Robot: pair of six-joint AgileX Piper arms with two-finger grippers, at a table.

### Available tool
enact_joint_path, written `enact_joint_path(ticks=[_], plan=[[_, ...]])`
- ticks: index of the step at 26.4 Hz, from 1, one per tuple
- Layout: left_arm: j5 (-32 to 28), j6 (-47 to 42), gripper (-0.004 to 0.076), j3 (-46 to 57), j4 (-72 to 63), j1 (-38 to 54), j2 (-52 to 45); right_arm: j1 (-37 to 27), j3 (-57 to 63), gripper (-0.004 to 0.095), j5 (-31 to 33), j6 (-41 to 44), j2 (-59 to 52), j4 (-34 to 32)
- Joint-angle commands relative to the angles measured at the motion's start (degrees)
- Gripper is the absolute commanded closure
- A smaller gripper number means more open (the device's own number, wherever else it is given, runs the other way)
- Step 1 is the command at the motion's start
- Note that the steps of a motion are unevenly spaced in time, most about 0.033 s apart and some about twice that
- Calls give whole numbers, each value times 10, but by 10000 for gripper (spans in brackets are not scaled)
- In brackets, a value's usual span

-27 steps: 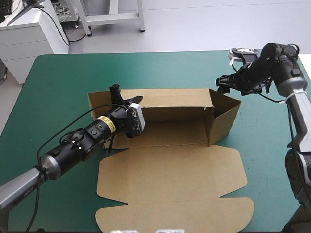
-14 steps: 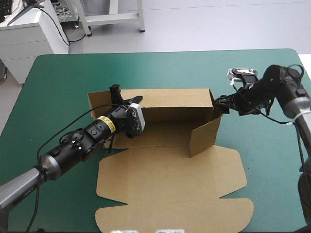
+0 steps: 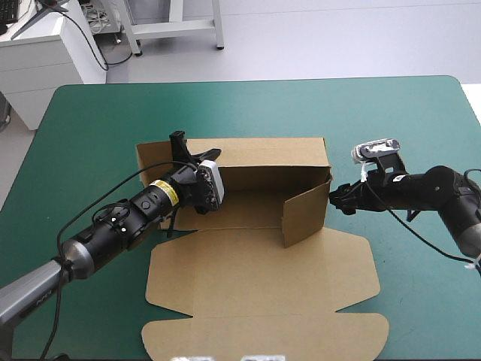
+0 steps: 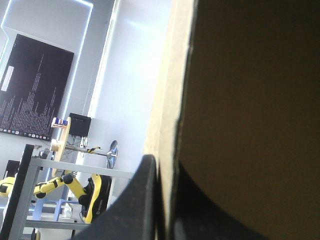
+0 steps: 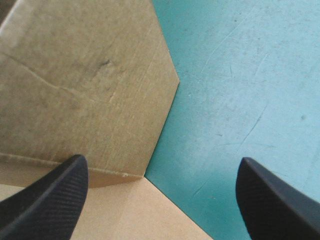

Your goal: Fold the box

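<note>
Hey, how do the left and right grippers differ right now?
The left gripper is shut on the back wall of the box; the right gripper is open and holds nothing. The left gripper sits at the wall's left end; the right gripper sits outside the right end, beside the inward-angled side flap. Both are at the box.

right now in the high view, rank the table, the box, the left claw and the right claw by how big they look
1. table
2. box
3. left claw and right claw: both are small and look about alike, so I won't rank one over the other
</note>
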Motion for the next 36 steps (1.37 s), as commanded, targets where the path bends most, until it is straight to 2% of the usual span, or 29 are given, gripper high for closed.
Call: enact_joint_path(ticks=[1, 3, 6, 10, 19, 23, 28, 30, 33, 36], plan=[[-9, -17, 732, -8, -18, -3, -11, -4, -11, 170, 3, -23, -20, 34], [-9, -17, 732, -8, -18, -3, -11, -4, -11, 170, 47, -37, -20, 36], [-9, -17, 732, -8, -18, -3, -11, -4, -11, 170, 66, -60, -20, 65], [-10, -17, 732, -8, -18, -3, -11, -4, -11, 170, 55, -157, -20, 155], [-10, -17, 732, -8, -18, -3, -11, -3, -11, 170, 42, -244, -13, 249], [-10, -17, 732, -8, -16, -3, -11, 30, -11, 170, 6, -254, -3, 240], [-9, -17, 732, -8, -16, -3, -11, 97, -11, 170, -119, -232, -3, 200], [-6, -17, 732, -8, -16, -3, -11, 110, -11, 170, -160, -206, -3, 181], [5, -20, 732, -8, -23, -4, -11, 117, -11, 172, -191, -179, -3, 151], [16, -20, 732, -8, -52, -8, -11, 117, -11, 220, -221, -144, -3, 106]])
